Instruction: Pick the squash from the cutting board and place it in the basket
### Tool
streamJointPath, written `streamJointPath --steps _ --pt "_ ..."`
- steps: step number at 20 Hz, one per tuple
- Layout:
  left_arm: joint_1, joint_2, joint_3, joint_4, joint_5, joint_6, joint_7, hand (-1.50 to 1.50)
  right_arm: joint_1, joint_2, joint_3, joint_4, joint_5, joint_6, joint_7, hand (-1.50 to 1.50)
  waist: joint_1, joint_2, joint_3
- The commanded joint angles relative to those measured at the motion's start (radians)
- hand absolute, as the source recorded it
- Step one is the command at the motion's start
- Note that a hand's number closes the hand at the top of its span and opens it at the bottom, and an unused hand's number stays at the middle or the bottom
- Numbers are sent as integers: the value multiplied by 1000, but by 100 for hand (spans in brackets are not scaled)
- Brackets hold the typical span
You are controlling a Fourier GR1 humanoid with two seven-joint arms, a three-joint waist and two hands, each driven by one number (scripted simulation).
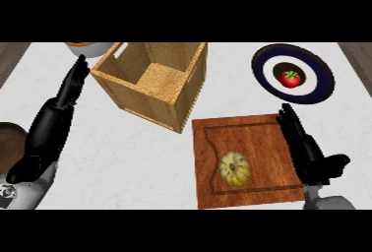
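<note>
Peeking in at the top edge, an orange-and-white vessel (91,47) is mostly cut off, and the basket (174,101) hides its right part; what kind of vessel it is cannot be told. A brown rounded shape (10,140) at the view's left edge is likewise cut off and partly covered by the left forearm. The squash (234,168) lies on the cutting board (247,133), in its lower half, left of the right hand's fingers and apart from them. It is pale yellow and ribbed, seen from above with a dark stem spot near its middle; its outline is slightly taller than wide, so its long axis runs roughly up and down the view, though which way the stem tilts is hard to make out. The right hand (309,152) lies along the board's right edge, fingers straight and pointing up the view, thumb splayed to the right, holding nothing. The left hand (65,96) has straight fingers too, their tips beside the basket's upper left corner. Beyond the right fingertips sits a dark plate (316,66) with a tomato (291,78).
</note>
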Motion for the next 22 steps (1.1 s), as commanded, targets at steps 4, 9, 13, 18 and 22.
streamJointPath --steps 4,9,13,18,22 --pt "52 -44 -41 25 45 -54 64 0 -170 -145 106 -124 238 -53 221 150 29 8 -21" --pt "40 -41 -12 103 154 -158 90 0 -221 -100 428 -221 413 91 186 150 33 14 -21" --pt "66 -57 -24 113 149 -163 84 0 -239 31 585 -153 771 -161 339 -150 21 6 -20" --pt "69 -40 6 122 162 -169 97 0 -361 58 634 -105 1088 -158 652 -150 7 -5 -23" --pt "82 -23 17 124 179 -202 85 0 -488 71 635 -152 1282 1 895 -150 -5 -13 -24"
